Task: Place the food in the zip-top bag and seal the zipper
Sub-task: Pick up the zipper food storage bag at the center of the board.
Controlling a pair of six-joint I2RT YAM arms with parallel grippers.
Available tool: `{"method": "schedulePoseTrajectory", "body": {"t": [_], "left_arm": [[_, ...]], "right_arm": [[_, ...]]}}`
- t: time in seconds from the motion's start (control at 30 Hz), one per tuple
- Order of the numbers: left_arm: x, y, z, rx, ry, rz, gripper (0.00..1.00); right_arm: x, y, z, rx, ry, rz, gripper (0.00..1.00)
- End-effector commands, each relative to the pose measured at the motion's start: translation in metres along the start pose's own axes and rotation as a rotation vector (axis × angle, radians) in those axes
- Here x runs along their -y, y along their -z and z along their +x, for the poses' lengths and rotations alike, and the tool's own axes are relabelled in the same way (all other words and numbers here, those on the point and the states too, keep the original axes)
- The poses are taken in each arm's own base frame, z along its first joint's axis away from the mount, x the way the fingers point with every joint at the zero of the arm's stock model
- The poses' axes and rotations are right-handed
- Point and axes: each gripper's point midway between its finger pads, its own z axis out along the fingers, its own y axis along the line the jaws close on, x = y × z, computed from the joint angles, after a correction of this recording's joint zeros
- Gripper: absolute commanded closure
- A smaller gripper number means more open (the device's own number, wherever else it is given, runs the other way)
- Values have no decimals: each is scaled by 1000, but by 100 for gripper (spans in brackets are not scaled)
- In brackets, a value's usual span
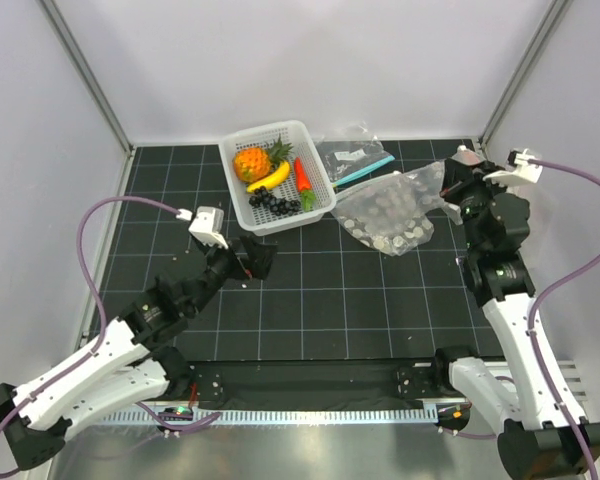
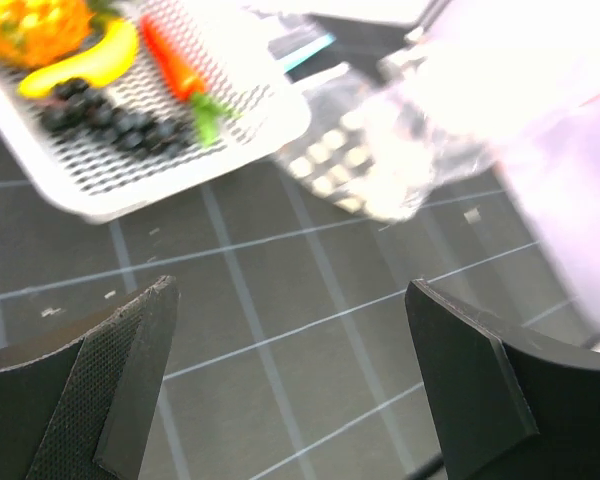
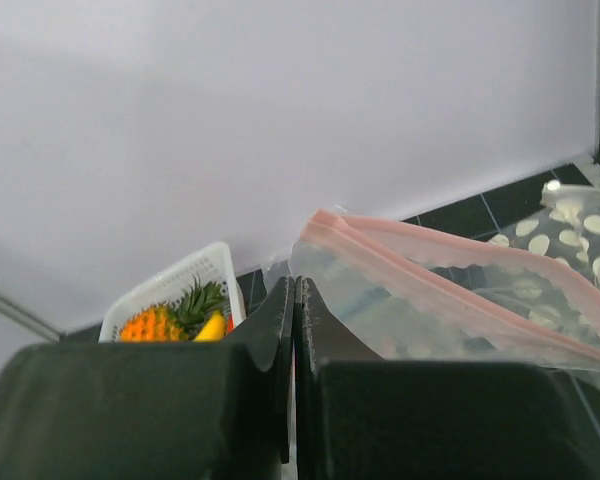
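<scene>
Table [image 1: 330, 310]: you are working over a black gridded surface that is carrying everything listed here but the zip-top bag.
Left end effector [image 2: 295, 370]: you are holding its two fingers wide apart; it is hanging above bare table, just in front of the basket, and is touching none of the items.
Right end effector [image 3: 293, 300]: you are pressing its fingers together on the zip-top bag's edge, right at the end of the pink strip.
Zip-top bag [image 1: 388, 215]: it is hanging in the air right of the basket, its clear body sagging from the right end effector.
Zipper [image 3: 450, 245]: in the right wrist view its two pink lips are running apart from each other, so the mouth is appearing parted.
Basket [image 1: 265, 130]: this white perforated tray is sitting at the back of the table.
Food: you are seeing the pineapple [image 1: 250, 162], banana [image 1: 270, 178], pepper [image 1: 303, 175] and grape cluster [image 1: 277, 202] all resting inside the basket, outside the zip-top bag.
Teal-strip bag [image 1: 348, 155]: it is lying behind a dotted bag, beside the basket's right wall.
</scene>
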Motion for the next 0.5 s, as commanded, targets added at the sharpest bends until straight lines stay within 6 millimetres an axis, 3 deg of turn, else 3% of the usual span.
{"method": "schedulePoseTrajectory", "body": {"t": [0.0, 0.13, 0.33, 0.47], "left_arm": [[26, 7, -28, 40, 99, 87, 0], [37, -2, -36, 6, 104, 84, 0], [41, -23, -9, -146, 77, 41, 0], [31, -23, -7, -120, 104, 1, 0]], "right_arm": [[-32, 20, -17, -73, 144, -147, 99], [-66, 40, -11, -151, 168, -344, 99], [-102, 63, 24, -388, 165, -552, 99], [-114, 88, 79, -597, 223, -624, 99]]}}
